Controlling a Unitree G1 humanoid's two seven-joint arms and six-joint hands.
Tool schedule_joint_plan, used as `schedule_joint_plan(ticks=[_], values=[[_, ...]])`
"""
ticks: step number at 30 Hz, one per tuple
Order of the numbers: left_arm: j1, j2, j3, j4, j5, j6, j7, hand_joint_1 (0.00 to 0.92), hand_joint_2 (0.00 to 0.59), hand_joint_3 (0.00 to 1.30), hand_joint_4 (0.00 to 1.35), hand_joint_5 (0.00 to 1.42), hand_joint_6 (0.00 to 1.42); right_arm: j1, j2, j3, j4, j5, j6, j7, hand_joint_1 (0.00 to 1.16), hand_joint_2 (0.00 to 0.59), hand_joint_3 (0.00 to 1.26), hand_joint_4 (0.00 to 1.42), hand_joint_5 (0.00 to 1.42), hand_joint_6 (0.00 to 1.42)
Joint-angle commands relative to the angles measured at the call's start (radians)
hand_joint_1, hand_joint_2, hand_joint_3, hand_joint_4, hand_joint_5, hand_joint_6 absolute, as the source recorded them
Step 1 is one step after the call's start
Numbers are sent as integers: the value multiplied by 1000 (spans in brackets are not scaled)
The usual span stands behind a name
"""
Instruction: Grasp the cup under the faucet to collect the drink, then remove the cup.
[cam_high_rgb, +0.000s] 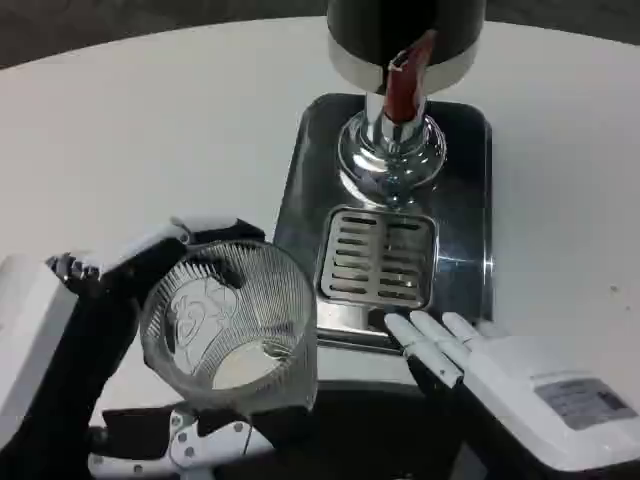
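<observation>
Left hand (120, 330) grips the clear ribbed cup (232, 325), fingers wrapped round its wall, holding it near the front left of the tray (300, 190), well short of the faucet (395, 150). Right hand (470, 355) hovers with fingers extended near the tray's front edge beside the grate (378, 257), holding nothing. Whether the cup holds any drink is unclear, so I cannot judge if filling is done or yet to come.

Ribbed clear cup (232, 325), upright.
Left of the drip grate (378, 257), not under the red-handled faucet (404, 85).
</observation>
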Motion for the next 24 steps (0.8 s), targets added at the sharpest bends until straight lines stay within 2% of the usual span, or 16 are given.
schedule_joint_plan(ticks=[1,13,19,24], values=[[-10,14,11,0,-30,-13,5,593,0,864,977,1170,1424,-6,12,10,-13,-13,2,17,426,430,18,0,0,0],[-29,8,-2,-6,-22,4,7,593,0,864,977,1170,1424,-18,21,-17,-13,4,6,25,421,429,24,0,0,0],[-49,1,-7,-5,16,34,16,592,0,864,977,1170,1424,-13,28,-60,-13,50,18,2,423,435,39,0,0,0],[-61,0,-4,12,33,28,27,592,0,864,977,1170,1424,-13,27,-100,-13,85,-3,-10,440,440,52,0,0,0]])
